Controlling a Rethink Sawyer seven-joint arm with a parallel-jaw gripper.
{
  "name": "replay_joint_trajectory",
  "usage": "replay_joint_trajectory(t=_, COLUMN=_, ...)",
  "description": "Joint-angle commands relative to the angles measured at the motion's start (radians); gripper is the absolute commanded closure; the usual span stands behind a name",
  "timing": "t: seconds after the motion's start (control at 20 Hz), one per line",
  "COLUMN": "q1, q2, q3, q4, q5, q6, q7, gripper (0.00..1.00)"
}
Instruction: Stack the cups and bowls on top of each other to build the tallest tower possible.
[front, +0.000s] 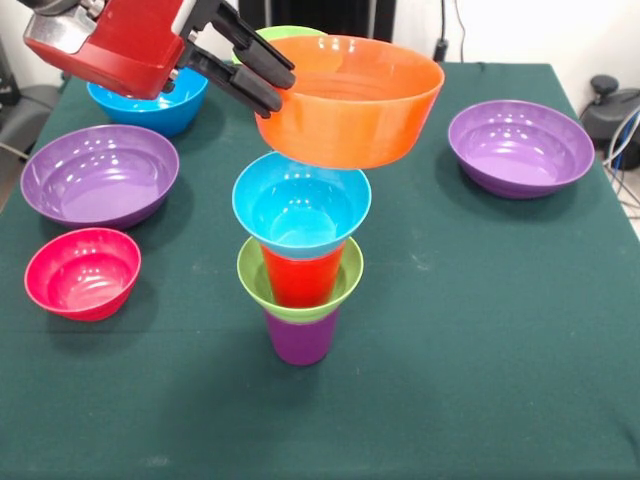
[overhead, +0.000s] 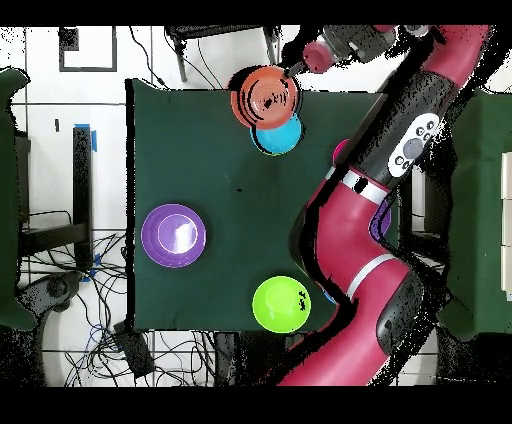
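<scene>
The tower stands mid-table: a purple cup (front: 300, 338) at the bottom, a small lime green bowl (front: 300, 290) on it, a red cup (front: 302, 275) inside that, and a small blue bowl (front: 301, 205) on top. My gripper (front: 268, 78) is shut on the left rim of the orange bowl (front: 350, 105). That bowl hangs slightly tilted just above the tower's blue bowl. I cannot tell whether the two touch. From overhead, the orange bowl (overhead: 265, 95) partly covers the blue bowl (overhead: 283, 137), with the gripper (overhead: 300, 65) at its rim.
On the green table (front: 480, 350) lie a purple bowl (front: 98, 175) and a pink bowl (front: 82, 272) at the left, a blue bowl (front: 150, 105) at the back left, a purple bowl (front: 520, 147) at the right, and a lime green bowl (front: 285, 33) behind the orange one.
</scene>
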Motion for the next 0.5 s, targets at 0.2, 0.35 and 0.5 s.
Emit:
replay_joint_trajectory(t=0.2, q1=0.021, q2=-0.013, q3=-0.178, q4=-0.136, q5=-0.093, q6=-0.036, q7=-0.105, gripper=1.00)
replay_joint_trajectory(t=0.35, q1=0.021, q2=-0.011, q3=-0.179, q4=-0.137, q5=-0.094, q6=-0.043, q7=-0.115, gripper=1.00)
replay_joint_trajectory(t=0.5, q1=0.020, q2=-0.009, q3=-0.183, q4=-0.136, q5=-0.090, q6=-0.044, q7=-0.118, gripper=1.00)
